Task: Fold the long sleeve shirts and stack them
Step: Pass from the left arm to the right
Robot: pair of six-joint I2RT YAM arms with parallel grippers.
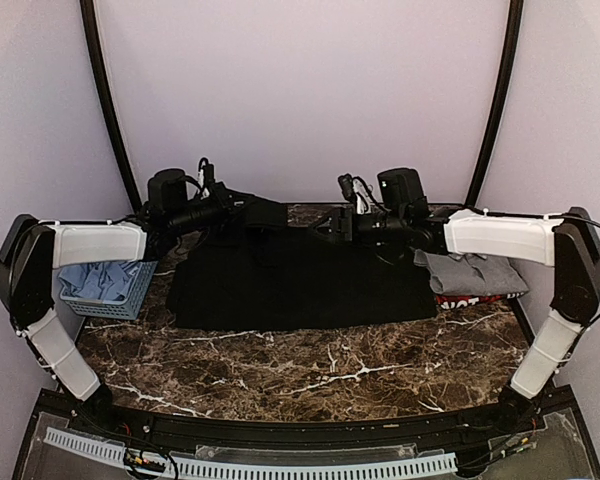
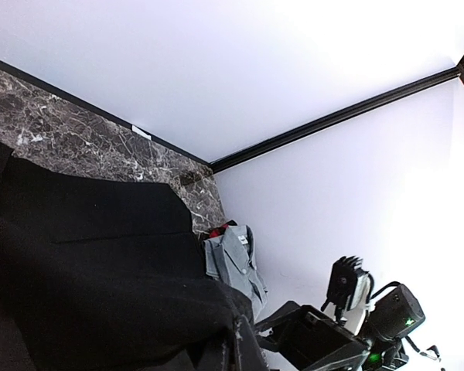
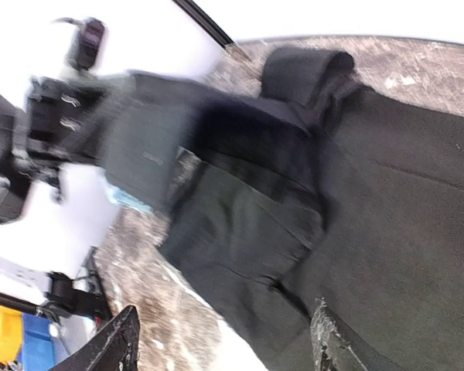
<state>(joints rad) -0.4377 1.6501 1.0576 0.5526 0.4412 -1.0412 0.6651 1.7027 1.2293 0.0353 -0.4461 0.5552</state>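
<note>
- Black cloth is bunched at the tip of the left end effector (image 1: 255, 211). Its fingers are pressed together on a raised fold of the black shirt (image 1: 300, 280), near the far edge of the table (image 1: 310, 375). Its own wrist view hides the pinch itself.
- The right end effector (image 3: 224, 313) is spread wide with nothing between its fingers. It hovers over the same shirt, just beside the left one.
- Likely trouble: only one side is gripped, so a pull by the left arm alone could drag the shirt askew and leave a crooked fold.
- The pinch looks to hold only a small gather of soft cloth. A quick lift could let it slip and drop the fold in a heap.
- The right arm passes over the grey shirt (image 1: 470, 270), so a low sweep back could snag it and upset that pile.
- Pose: both arms rise from the near edge with their elbows out over the left and right edges. The forearms lie level and point inward, and the wrists almost meet over the far middle.
- Further out, the grey shirt lies at the right edge on top of the red-edged shirt (image 1: 470, 298). The basket (image 1: 100, 303) sits at the left edge and holds blue cloth (image 1: 95, 277).
</note>
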